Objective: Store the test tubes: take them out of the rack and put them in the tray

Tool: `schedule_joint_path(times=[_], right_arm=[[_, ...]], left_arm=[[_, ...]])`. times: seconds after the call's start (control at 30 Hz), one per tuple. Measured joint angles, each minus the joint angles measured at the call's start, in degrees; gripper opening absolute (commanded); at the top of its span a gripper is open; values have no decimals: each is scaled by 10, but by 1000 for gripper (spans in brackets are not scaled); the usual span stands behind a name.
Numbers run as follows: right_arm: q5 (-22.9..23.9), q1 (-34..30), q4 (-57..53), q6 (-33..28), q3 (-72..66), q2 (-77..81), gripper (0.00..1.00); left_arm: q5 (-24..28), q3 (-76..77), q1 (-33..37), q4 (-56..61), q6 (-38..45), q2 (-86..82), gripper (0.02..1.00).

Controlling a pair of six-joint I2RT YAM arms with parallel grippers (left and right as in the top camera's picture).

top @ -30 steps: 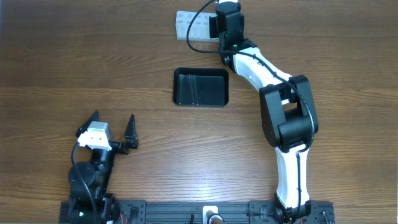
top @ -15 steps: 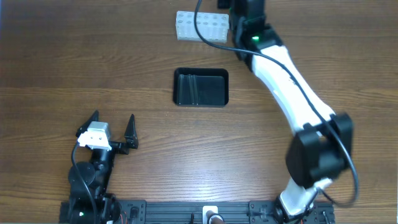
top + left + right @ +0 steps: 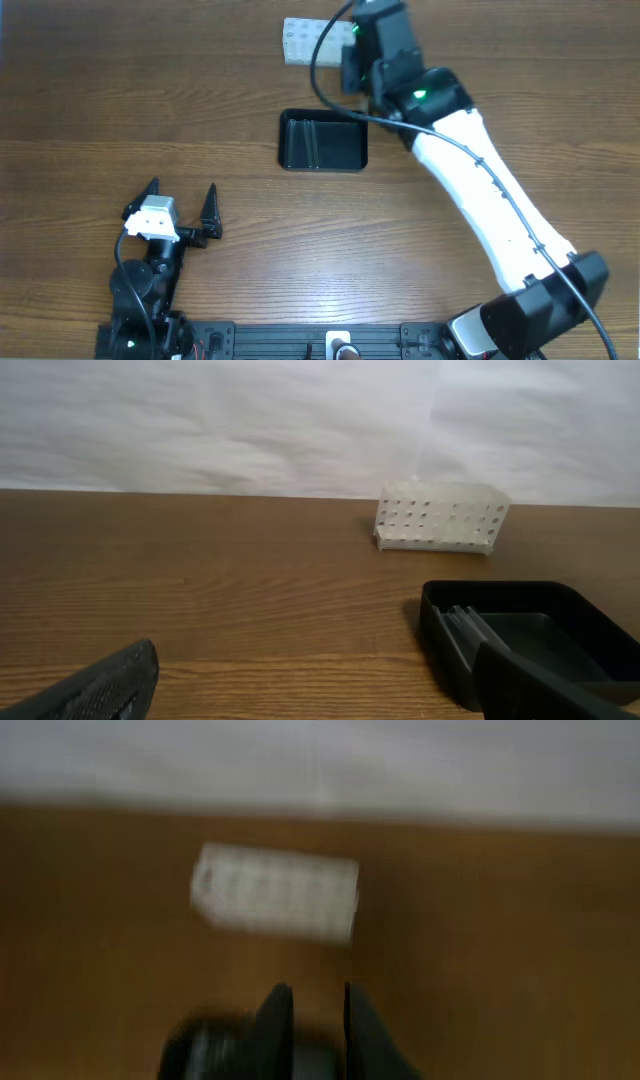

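tubes likely light, slick, brittle: pinch mid-shaft, gently. left gripper point(image 3: 181, 190) fingers apart; right gripper point(image 3: 312, 995) near white perforated plastic rack point(image 3: 298, 40), grip unreadable.

A brown wooden table point(image 3: 120, 100), its grain running side to side; along the table's far edge rises a white, faintly wrinkled backdrop point(image 3: 200, 420), meeting the table in a straight line.

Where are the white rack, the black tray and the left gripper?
white rack point(image 3: 298, 42), top view, its left end.
black tray point(image 3: 322, 114), top view, its far rim.
left gripper point(image 3: 182, 186), top view, midway between its open fingertips.
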Motion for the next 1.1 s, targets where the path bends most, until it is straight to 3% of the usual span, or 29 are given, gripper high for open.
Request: schedule_joint_path(times=[0.43,1.1], right_arm=[[-14,15,124,110,-152,80,16],[-16,16,165,158,-155,178,104]], left_arm=[[0,0,0,0,0,0,1000],[0,0,0,0,0,0,1000]])
